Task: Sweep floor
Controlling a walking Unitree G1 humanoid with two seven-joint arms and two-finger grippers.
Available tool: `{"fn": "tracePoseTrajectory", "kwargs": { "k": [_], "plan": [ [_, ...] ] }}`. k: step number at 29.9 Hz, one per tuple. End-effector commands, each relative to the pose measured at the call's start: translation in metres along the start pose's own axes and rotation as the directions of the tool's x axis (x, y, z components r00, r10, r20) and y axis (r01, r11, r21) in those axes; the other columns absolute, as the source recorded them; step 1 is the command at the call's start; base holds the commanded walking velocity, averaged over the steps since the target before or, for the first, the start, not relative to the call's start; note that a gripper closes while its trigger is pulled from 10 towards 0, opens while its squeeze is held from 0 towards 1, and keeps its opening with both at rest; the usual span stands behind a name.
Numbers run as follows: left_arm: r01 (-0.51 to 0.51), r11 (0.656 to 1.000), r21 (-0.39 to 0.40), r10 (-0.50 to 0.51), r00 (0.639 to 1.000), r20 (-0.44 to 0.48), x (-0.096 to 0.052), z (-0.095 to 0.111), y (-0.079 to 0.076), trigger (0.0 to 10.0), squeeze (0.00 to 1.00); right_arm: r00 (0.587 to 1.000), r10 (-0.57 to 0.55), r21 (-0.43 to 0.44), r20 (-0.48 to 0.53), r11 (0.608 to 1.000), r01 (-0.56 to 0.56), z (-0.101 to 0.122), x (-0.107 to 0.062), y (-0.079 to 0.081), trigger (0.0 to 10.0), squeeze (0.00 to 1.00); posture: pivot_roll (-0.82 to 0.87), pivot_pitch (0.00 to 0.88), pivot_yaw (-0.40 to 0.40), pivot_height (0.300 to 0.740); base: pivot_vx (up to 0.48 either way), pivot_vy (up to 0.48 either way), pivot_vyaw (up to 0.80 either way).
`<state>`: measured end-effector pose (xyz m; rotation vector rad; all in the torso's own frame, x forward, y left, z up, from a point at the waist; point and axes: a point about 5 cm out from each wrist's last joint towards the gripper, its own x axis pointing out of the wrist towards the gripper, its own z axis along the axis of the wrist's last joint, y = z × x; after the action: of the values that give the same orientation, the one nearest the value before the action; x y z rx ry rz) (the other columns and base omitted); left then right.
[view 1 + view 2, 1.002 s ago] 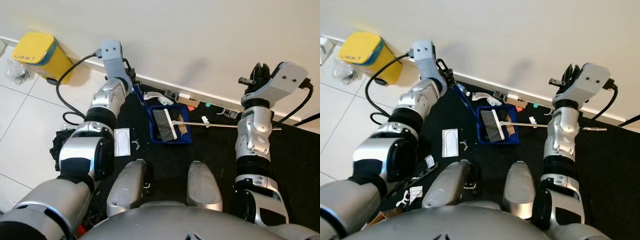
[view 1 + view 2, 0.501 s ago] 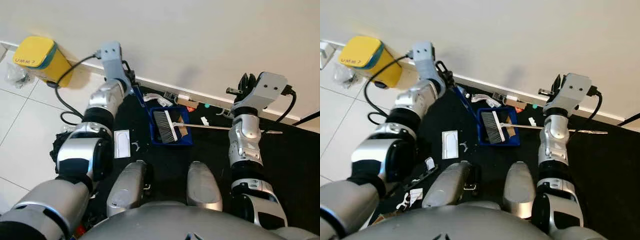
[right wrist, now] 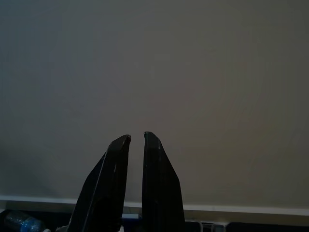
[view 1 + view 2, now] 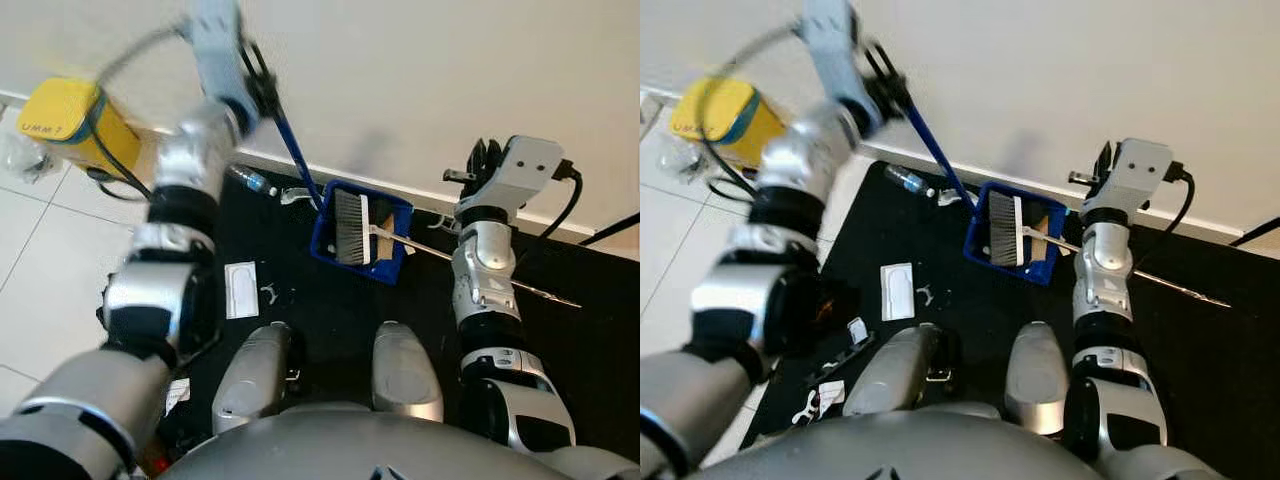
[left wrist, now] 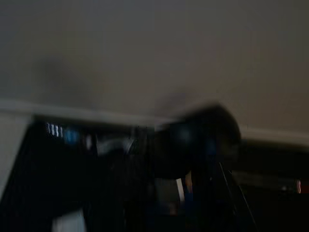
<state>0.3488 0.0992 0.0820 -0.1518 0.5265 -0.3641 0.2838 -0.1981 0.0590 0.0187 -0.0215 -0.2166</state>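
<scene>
Holding the blue dustpan [image 4: 358, 232] by its long blue handle [image 4: 296, 160], my left gripper [image 4: 258, 88] is sitting high in the upper left of the left eye view, blurred, its fingers clamped around the top of that handle. The pan is hanging tilted near the middle of the frame, above the black mat [image 4: 330, 310] and close to the white wall [image 4: 400, 80]. A grey-bristled brush [image 4: 350, 213] is lying inside the pan, and its thin metal stick [image 4: 480, 268] is running out toward the lower right, over the mat. My right gripper [image 4: 484, 157] is pointing up at the wall in the upper right of the frame, apart from the stick. A yellow bin [image 4: 68, 120] is standing at the upper left on the white tiles, and a plastic bottle [image 4: 250, 181] is lying at the mat's edge by the baseboard. A white packet [image 4: 240, 289] is lying left of centre on the mat.

Turning to the right eye view, the same scene is showing, with the pan [image 4: 1015, 231] slightly right of centre and scraps [image 4: 855, 329] lying at lower left.

My left wrist view is dark and blurred; I cannot make out the fingers there.

My right wrist view is showing two black fingers [image 3: 154, 183] at the bottom centre, nearly together with a thin gap, gripping nothing, against the plain wall.
</scene>
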Motion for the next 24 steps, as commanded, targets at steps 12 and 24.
{"fn": "tracePoseTrajectory", "kwargs": {
  "k": [12,24],
  "plan": [
    [-0.018,0.991,0.131,0.019,1.0,-0.003,0.001,-0.011,-0.006,10.0,0.0,0.999,0.004,0.023,-0.042,1.0,-0.003,-0.008,0.0,-0.003,10.0,0.0,-0.05,0.0,0.084,0.74,0.0,0.0,0.0],
    [0.121,0.976,-0.182,-0.121,0.993,0.01,-0.004,0.009,-0.008,10.0,0.0,0.998,-0.044,0.039,-0.043,0.998,0.046,-0.008,0.002,-0.018,10.0,0.0,-0.04,0.0,0.091,0.74,0.0,0.0,0.0]
  ]
}}
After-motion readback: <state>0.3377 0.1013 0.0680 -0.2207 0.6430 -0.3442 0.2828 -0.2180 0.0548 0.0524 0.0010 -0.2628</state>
